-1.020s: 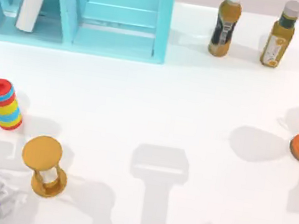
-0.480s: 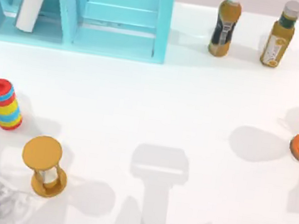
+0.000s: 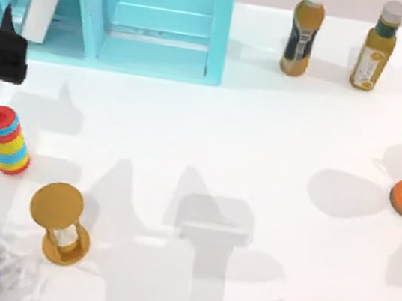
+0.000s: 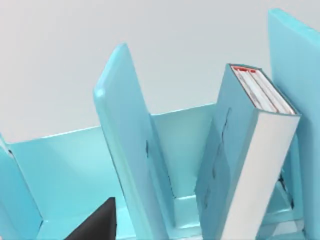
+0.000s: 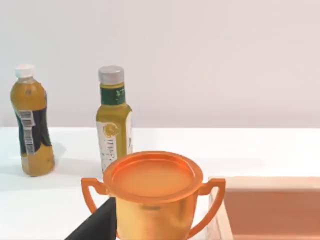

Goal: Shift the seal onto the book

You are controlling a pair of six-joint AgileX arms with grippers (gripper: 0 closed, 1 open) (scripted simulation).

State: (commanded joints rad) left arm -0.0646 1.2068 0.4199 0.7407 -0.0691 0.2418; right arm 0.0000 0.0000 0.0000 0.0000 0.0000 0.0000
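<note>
Left gripper (image 3: 3, 53) moved up-table to shelf unit (image 3: 158, 30) | finger state: cannot tell | book (image 4: 255, 150) just ahead | seal unseen

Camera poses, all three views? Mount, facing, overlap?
Top: above the table, looking down; left gripper by the shelf unit.
Left wrist: on left arm, facing the shelf unit and book; gripper tip shows.
Right wrist: on right arm, facing trophy and bottles; right gripper tip shows.
Shared: shelf unit, book, trophy, bottles appear from top too.
</note>
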